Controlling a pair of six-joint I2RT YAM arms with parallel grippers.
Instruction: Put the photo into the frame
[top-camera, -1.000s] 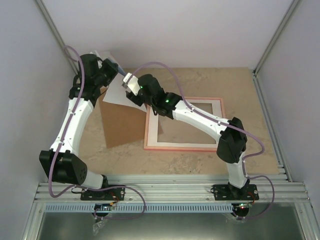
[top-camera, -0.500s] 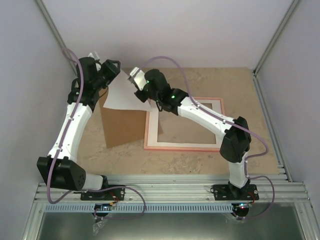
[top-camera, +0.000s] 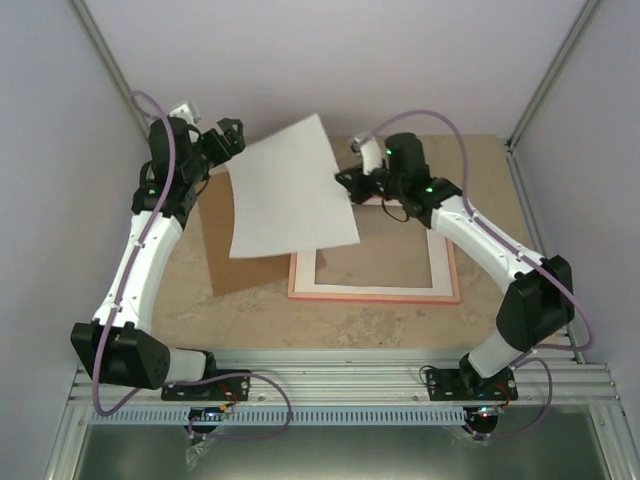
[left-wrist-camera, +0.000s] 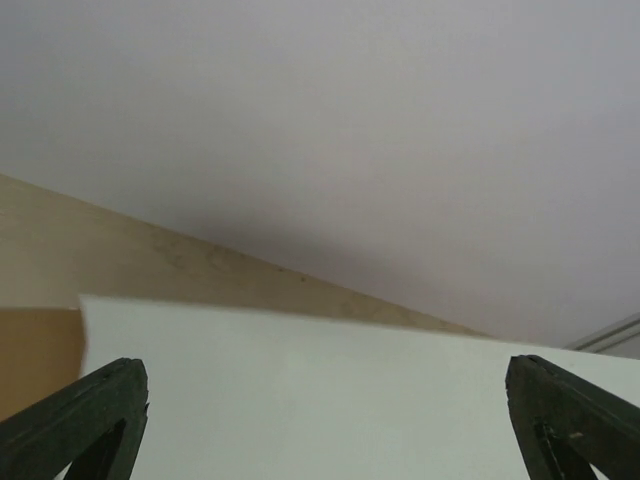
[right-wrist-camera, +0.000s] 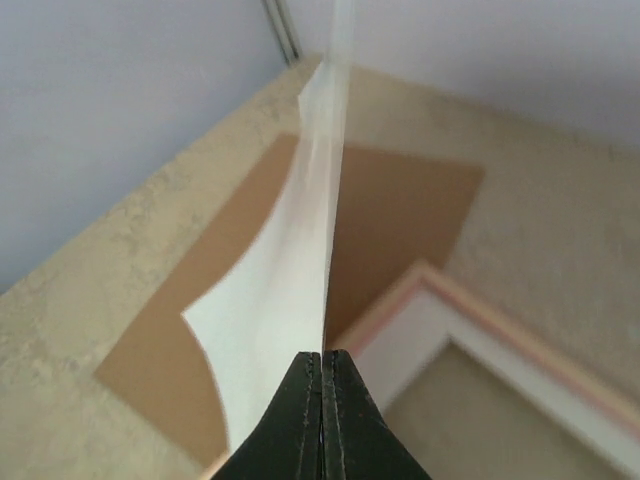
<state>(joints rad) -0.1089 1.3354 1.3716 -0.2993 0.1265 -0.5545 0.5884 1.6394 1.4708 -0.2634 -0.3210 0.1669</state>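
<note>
Right claw (right-wrist-camera: 322, 365), nearest the lens in its own wrist view, is pinched shut on one edge of the photo (right-wrist-camera: 285, 300), which rises edge-on from the fingertips and bows to one side. Past the sheet we see the backing board (right-wrist-camera: 400, 220) lying flat on the worktop (right-wrist-camera: 560, 200). In the overhead view, reading from the arm bases outward, the frame (top-camera: 370, 297) comes first, flat on the worktop with the white mat (top-camera: 375, 288) inside it and bare worktop showing through the window. The photo hangs above, tilted and white side up, over the board and the frame's far left corner, touching neither as far as we can tell. Farthest back is the left claw (top-camera: 232, 133), beside the photo's far left corner. Its fingers stand wide apart with the white back showing between them, and we see no grip there. We judge the step in hand to be the carry, with the print lifted but not yet over the opening. The next move calls for levelling the limp sheet, squaring its edges to the mat window, and lowering it before the right claw lets go.
</note>
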